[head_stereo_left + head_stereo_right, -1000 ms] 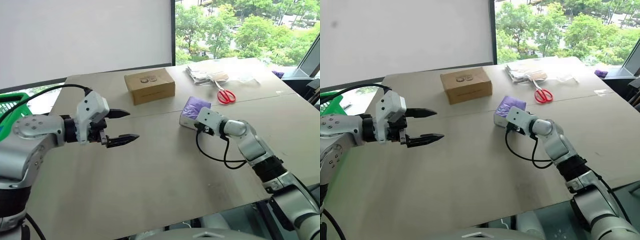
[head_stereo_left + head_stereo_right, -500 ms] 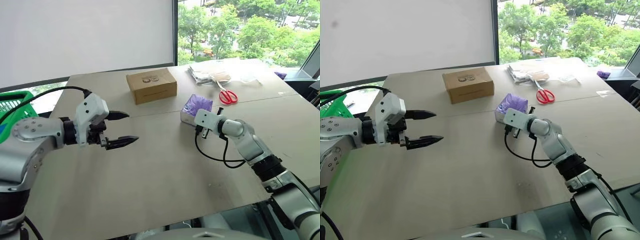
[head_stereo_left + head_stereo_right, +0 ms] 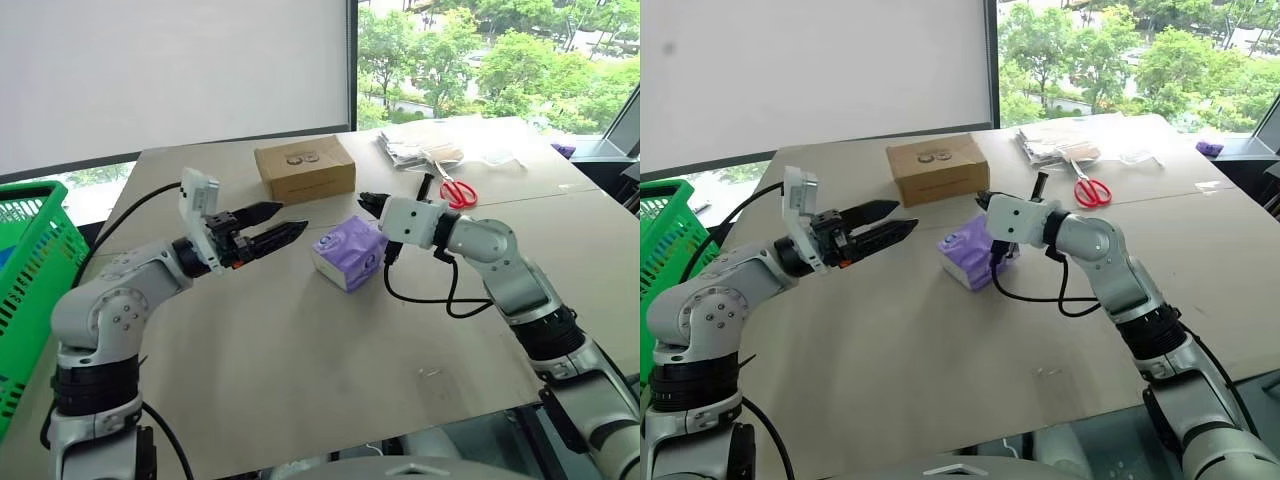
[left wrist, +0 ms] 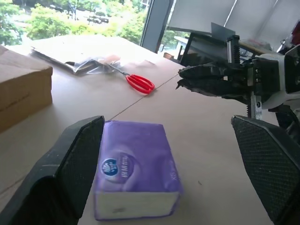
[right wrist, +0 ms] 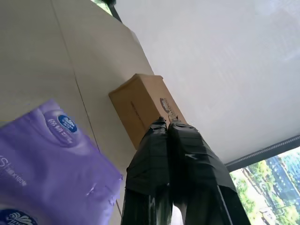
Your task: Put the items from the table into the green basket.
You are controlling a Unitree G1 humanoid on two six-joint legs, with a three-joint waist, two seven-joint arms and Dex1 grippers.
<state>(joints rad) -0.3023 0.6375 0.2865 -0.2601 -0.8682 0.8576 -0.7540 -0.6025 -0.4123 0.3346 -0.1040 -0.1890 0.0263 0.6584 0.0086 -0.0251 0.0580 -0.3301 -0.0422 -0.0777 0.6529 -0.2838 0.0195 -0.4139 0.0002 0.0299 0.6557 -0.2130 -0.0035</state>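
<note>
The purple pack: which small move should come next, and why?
Probably the left hand should ease forward and down, then close on the purple pack. It is open with the pack lying beyond and below its fingers on the table, while the right hand is shut, holding nothing.

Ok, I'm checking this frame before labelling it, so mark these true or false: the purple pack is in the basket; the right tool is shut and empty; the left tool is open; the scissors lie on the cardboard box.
1. The purple pack is in the green basket: false, it lies on the table.
2. The right tool is shut and empty: true.
3. The left tool is open: true.
4. The scissors lie on the cardboard box: false, they lie on the table, apart from it.
</note>
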